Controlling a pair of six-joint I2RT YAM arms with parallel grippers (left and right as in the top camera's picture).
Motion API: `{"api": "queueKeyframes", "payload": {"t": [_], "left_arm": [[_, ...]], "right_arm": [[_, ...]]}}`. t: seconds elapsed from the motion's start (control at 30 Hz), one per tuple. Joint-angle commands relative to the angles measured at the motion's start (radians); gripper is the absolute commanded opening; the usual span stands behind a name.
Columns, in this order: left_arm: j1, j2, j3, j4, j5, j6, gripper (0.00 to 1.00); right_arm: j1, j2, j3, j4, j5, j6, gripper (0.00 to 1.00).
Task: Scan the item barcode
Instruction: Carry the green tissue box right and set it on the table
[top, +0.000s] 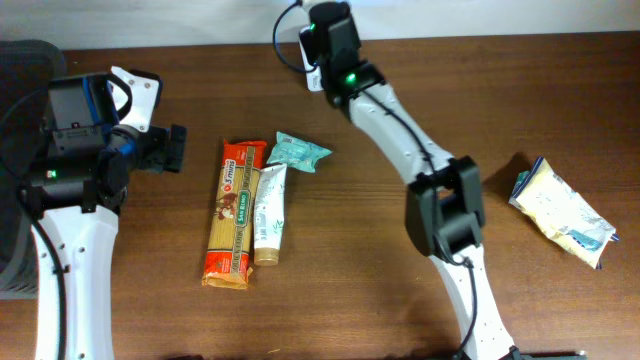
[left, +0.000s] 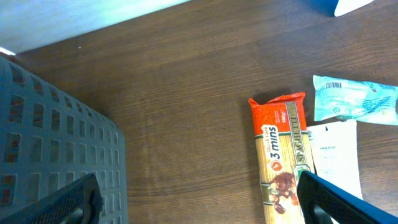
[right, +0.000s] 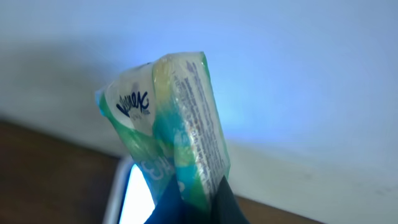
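While the right gripper (right: 194, 198) is clamped on the Kleenex pack (right: 180, 118), the pack is held up near the far wall.
Pinched only at its lower end, the soft pack could twist so its print misses the white lit device (right: 134, 193) below, probably the scanner; the left gripper (left: 199, 205) has its jaws wide apart and holds nothing, beside the dark mesh basket (left: 56, 143); the basket's contents cannot be seen.

Kleenex pack (right: 168, 118) in closed pincer (right: 198, 200)

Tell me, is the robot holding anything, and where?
The right tool pinches a Kleenex tissue pack by its lower end. The left tool is open, holding nothing.
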Motion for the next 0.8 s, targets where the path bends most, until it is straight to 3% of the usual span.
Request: {"api": "queueKeyframes", "payload": {"t": [0.0,0.4,0.57,0.7,0.77], "left_arm": [[0.003,-0.001,0.006,0.002,0.011,0.015,0.99],[0.003,-0.001,0.006,0.002,0.011,0.015,0.99],[0.003,-0.001,0.006,0.002,0.011,0.015,0.99],[0.003,-0.001,0.006,0.002,0.011,0.015,0.99],[0.003,-0.001,0.006,0.002,0.011,0.015,0.99]], "right_arm": [[0.015,0.076,0.012,0.088,0.163,-0.309,0.04],[0.015,0.098,0.01,0.029,0.242,-0.345,0.04],[0.031,0.013,0.01,-0.068,0.204,-0.352,0.04],[0.026,-0.238,0.01,-0.47,-0.074,0.056,0.04],[-0.009,-0.425,0.01,-0.785,-0.267,0.213,0.04]]}}
